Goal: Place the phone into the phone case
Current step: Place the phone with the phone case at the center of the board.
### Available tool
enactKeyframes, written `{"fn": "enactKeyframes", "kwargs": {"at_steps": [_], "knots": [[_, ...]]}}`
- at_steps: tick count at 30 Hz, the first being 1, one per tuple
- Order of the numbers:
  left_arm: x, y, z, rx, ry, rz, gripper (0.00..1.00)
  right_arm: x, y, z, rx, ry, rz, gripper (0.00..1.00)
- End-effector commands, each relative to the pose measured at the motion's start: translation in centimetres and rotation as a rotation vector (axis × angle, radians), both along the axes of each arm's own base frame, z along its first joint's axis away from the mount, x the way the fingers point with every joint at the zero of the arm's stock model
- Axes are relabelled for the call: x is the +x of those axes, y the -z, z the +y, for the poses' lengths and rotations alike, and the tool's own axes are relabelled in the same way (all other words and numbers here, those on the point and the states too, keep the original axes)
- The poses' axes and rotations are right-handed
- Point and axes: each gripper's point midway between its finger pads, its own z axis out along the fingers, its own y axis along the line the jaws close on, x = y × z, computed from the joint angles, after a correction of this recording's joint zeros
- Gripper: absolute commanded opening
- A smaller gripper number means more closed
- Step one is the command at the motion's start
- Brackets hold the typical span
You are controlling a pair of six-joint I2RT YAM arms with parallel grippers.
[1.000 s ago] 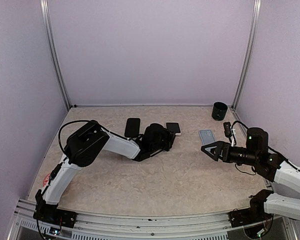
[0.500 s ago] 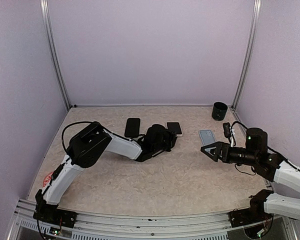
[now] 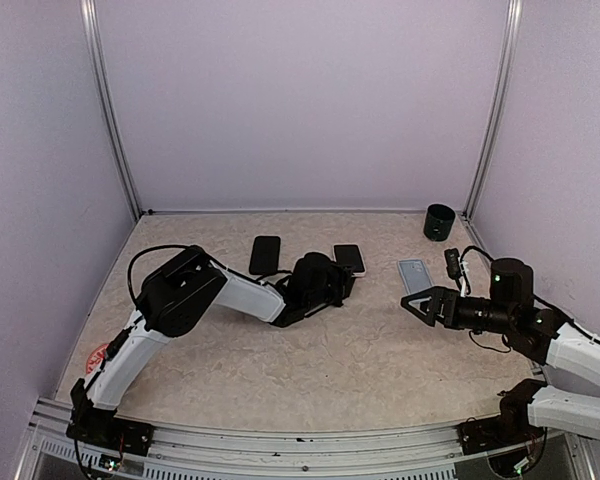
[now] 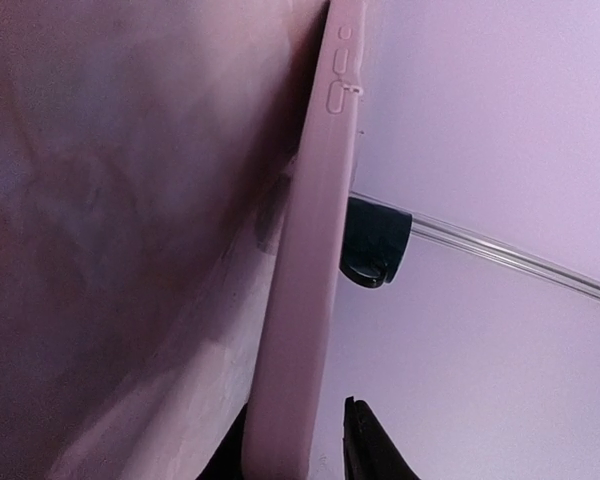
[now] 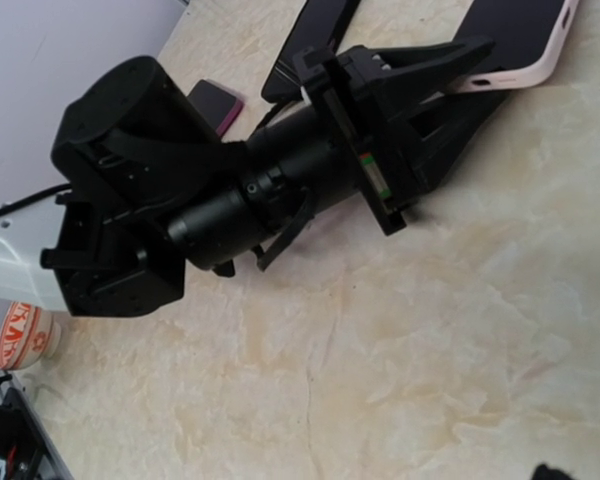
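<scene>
A pink case (image 3: 348, 258) with a dark inner face lies flat at the back middle of the table. It also shows in the right wrist view (image 5: 520, 35). A black phone (image 3: 265, 254) lies flat to its left. My left gripper (image 3: 345, 278) is low at the case's near end, its jaws either side of the pink edge (image 4: 305, 300), with a gap at the right finger (image 4: 368, 448). My right gripper (image 3: 420, 302) hovers open and empty near the right side, pointing left; only a fingertip (image 5: 552, 471) shows in its own view.
A pale grey-blue flat slab (image 3: 413, 271) lies just behind my right gripper. A black cup (image 3: 439, 221) stands at the back right corner. A small maroon object (image 5: 216, 102) lies behind the left arm. A red-and-white bowl (image 3: 98, 354) is at the left edge.
My left gripper has barely moved at the pink case's end, and the case has barely shifted. My right gripper has barely moved.
</scene>
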Motion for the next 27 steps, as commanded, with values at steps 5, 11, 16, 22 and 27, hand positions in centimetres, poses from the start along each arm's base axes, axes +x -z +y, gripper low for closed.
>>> {"fn": "enactKeyframes", "kwargs": {"at_steps": [5, 11, 16, 22, 27], "knots": [[-1.2, -1.2, -0.5, -0.067, 0.036, -0.025, 0.29, -0.1, 0.0, -0.2, 0.007, 0.002, -0.013, 1.00], [-1.7, -1.0, 0.2, -0.077, 0.035, -0.016, 0.30, -0.1, 0.0, -0.2, 0.009, 0.000, -0.012, 1.00], [-2.2, -1.1, -0.1, -0.081, 0.056, -0.015, 0.30, -0.2, 0.0, -0.2, 0.012, -0.002, -0.010, 1.00], [-3.0, -1.1, 0.1, -0.090, 0.057, 0.002, 0.31, -0.2, -0.3, -0.2, 0.017, 0.002, -0.017, 1.00], [-2.7, -1.4, 0.7, -0.018, 0.009, 0.041, 0.42, -0.3, -0.4, -0.2, 0.018, 0.001, -0.017, 1.00]]}}
